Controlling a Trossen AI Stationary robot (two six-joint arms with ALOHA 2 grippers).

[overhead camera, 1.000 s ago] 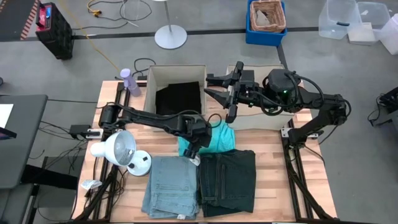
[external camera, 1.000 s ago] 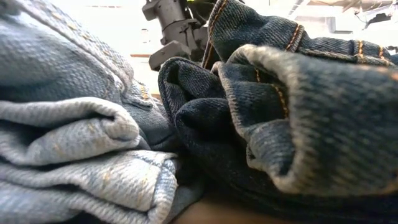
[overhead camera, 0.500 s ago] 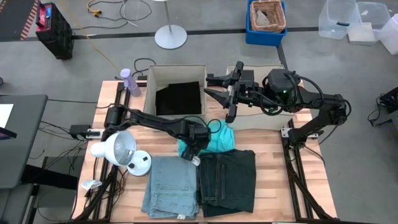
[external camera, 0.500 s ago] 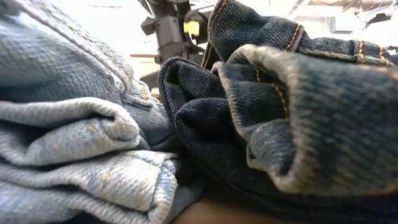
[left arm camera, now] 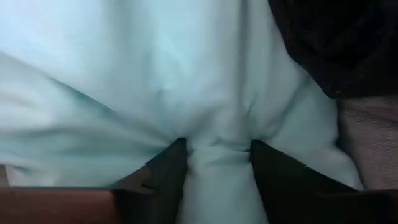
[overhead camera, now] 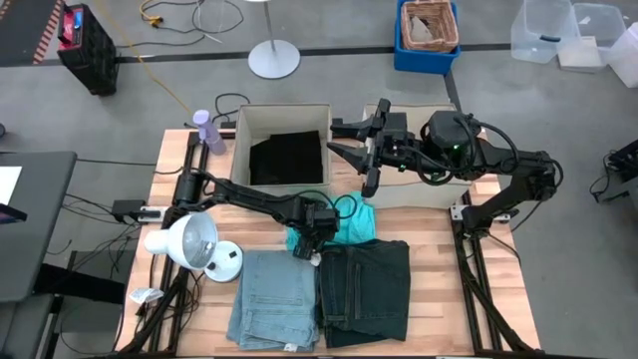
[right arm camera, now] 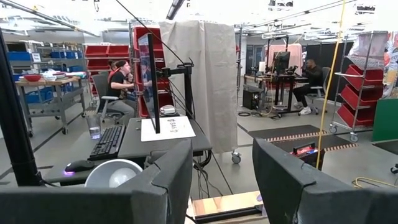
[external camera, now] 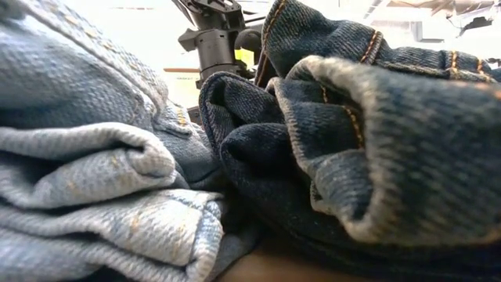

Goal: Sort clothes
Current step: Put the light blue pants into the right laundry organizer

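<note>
A teal shirt (overhead camera: 347,223) lies on the table's middle, in front of two beige boxes. My left gripper (overhead camera: 312,242) points steeply down at the shirt's near left part and is closing on it (left arm camera: 217,168). Light blue jeans (overhead camera: 274,299) and dark jeans (overhead camera: 366,289) lie folded side by side at the near edge and fill the low view (external camera: 94,157) (external camera: 352,141). A black cloth (overhead camera: 287,158) lies inside the left box (overhead camera: 240,140). My right gripper (overhead camera: 344,140) hangs high over the boxes, level and open (right arm camera: 222,180). My left gripper is closing on a bunched ridge of the teal shirt (left arm camera: 217,158) between its two fingers (left arm camera: 168,171), coming from above and pointing steeply down. Wrinkles run out from the fingertips. The shirt lies on the table; how many layers lie between the fingers does not show.
A white lamp head (overhead camera: 184,237) and a white round base (overhead camera: 225,261) stand at the table's left. A purple bottle (overhead camera: 204,130) stands at the far left corner. The right box (overhead camera: 399,194) is mostly under my right arm.
My left gripper has gone down onto the teal shirt; in the low view the arm still shows above the dark jeans. The jeans and the black cloth have stayed where they were.
</note>
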